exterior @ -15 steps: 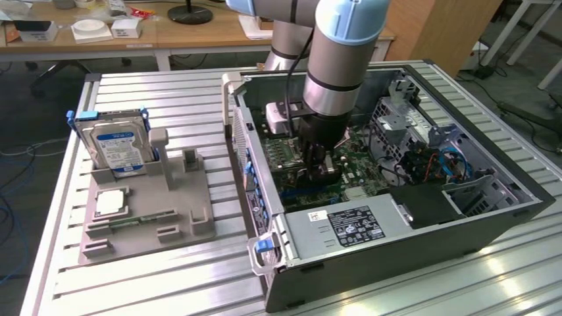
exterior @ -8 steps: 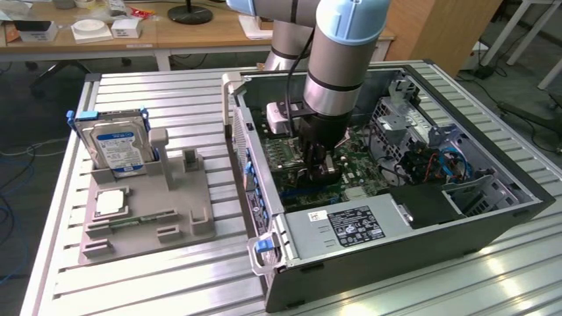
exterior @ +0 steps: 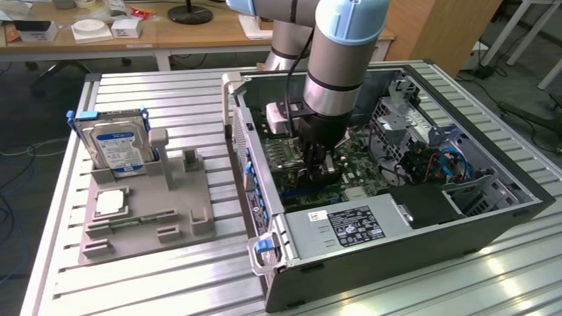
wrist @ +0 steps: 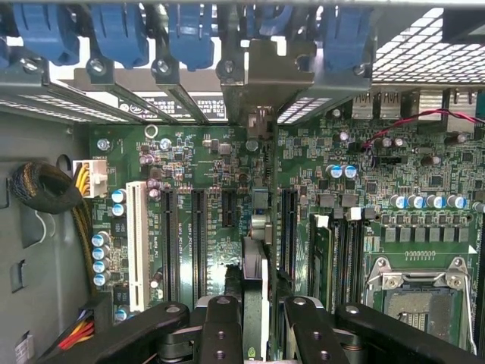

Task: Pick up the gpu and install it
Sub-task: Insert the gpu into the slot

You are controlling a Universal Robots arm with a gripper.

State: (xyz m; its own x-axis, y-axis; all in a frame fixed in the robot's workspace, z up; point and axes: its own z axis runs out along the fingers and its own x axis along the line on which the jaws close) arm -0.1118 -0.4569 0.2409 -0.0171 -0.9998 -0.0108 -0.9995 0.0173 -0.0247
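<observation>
Tool (wrist: 256, 307) clamped on gpu (wrist: 256, 250), card edge-on over the slots (wrist: 198, 243) of the motherboard (wrist: 303, 152), inside the case (exterior: 491, 224). Risk: any sideways offset could jam the edge connector or bend the card

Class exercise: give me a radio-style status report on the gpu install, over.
Pincer shut on gpu, down inside computer case. Card edge-on over motherboard expansion slots; seated or not, cannot tell. No obstruction seen beside it.
</observation>
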